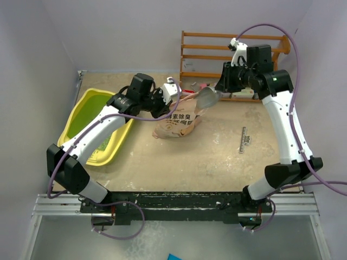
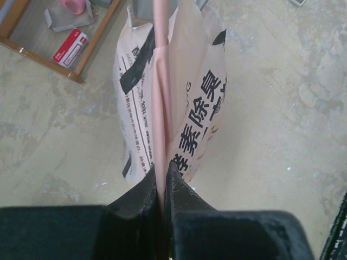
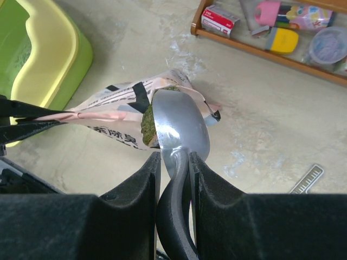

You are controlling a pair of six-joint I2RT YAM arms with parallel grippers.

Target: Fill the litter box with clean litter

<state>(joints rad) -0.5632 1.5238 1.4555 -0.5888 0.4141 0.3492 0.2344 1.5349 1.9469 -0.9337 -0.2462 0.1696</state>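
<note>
Table [image 1: 217, 162]: bare tan top, dusty.

Litter box [image 1: 69, 123]: yellow tub at the table's 9 o'clock edge, upright, green inside. Can't tell if that green is litter or just the lining. The left arm [image 1: 103, 124] lies over its 3 o'clock rim.

Rack [image 1: 211, 36]: wooden, at 12 to 1 o'clock against the back wall, small clutter on it.

Bag [image 1: 176, 124]: pink, black print, mid-table, well apart from the tub, mouth facing 1 o'clock.

Scoop [image 3: 181, 124]: silver, bowl at the bag mouth, rolled onto its side.

Metal strip [image 1: 245, 139]: flat on the table at the bag's 3 o'clock, unused.

Litter [image 3: 147, 127]: dark green clump against the scoop's 9 o'clock edge, right at the bag opening. Only a little shows.

Left gripper [image 2: 161, 173]: fingers pinched together on a thin fold of the bag, holding it up.

Right gripper [image 3: 174, 160]: clamped on the scoop handle.

Risks:
- The scoop is tipped sideways, so granules could slide off onto the table once it leaves the bag.
- The way to the tub runs toward 9 o'clock, straight across the left arm, so a bump could dump the load.
- The pinch on the fold is thin. If it slips, the bag sags, the mouth shuts or litter pours out.
- A drag from the scoop could pull the bag over.
</note>
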